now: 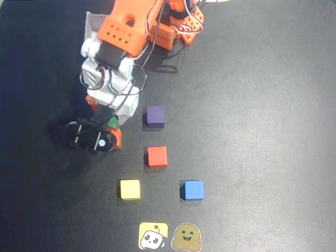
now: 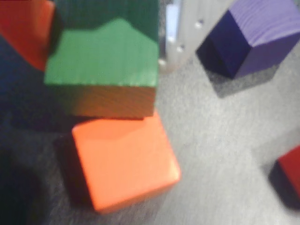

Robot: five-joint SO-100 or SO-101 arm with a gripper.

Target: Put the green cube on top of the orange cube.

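In the wrist view the dark-green cube (image 2: 101, 65) sits between an orange finger (image 2: 23, 28) on the left and a white finger (image 2: 174, 37) on the right. My gripper (image 2: 103, 51) is shut on it. The bright orange cube (image 2: 124, 164) lies on the black mat just below it, partly overlapped by the green cube's lower edge. Whether the two touch is unclear. In the overhead view the arm covers most of both: a sliver of the green cube (image 1: 112, 123) shows at the gripper (image 1: 110, 126), with a bit of the orange cube (image 1: 117, 138) beside it.
On the black mat lie a purple cube (image 1: 155, 116), a red cube (image 1: 157, 156), a yellow cube (image 1: 129, 189) and a blue cube (image 1: 193, 190). Two stickers (image 1: 168, 237) sit at the near edge. The purple cube (image 2: 253, 37) stands close on the right in the wrist view.
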